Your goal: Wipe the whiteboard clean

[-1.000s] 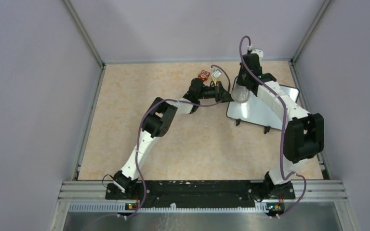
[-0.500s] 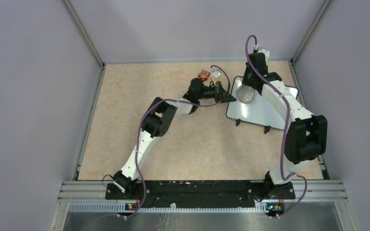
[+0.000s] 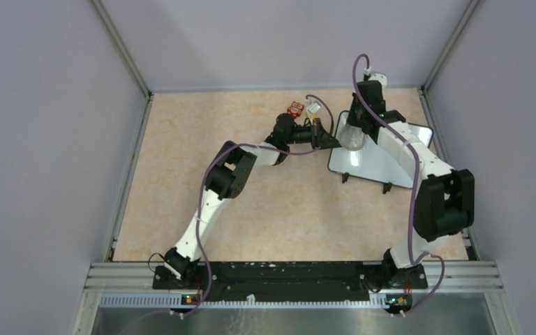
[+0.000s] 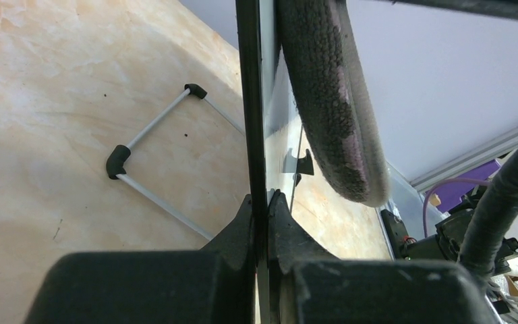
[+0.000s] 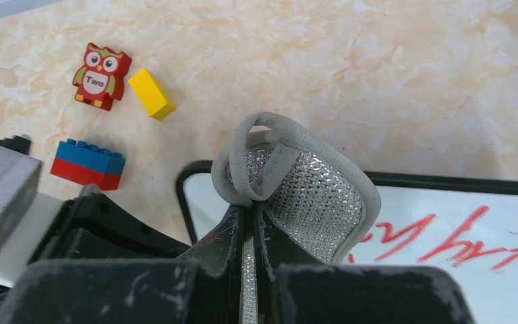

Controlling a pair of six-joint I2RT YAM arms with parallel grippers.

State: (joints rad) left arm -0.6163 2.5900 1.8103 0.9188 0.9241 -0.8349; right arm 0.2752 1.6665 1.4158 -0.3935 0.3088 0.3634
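Red writing (image 5: 458,243) marks the whiteboard (image 3: 364,165) at the counter's (image 3: 251,209) far right corner. Left jaws clamp its edge and right jaws clamp the cloth (image 5: 310,196). Hard wiping could twist it loose.

White arms (image 3: 197,230), black joints (image 3: 441,202), purple cables (image 4: 330,101), seemingly braided.

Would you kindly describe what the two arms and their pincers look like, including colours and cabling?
Both arms match: the left arm and right arm have white links joined by chunky black joint housings. A purple braided cable runs along each. The left pincer and right pincer have matte black fingers, the right one's scuffed pale.
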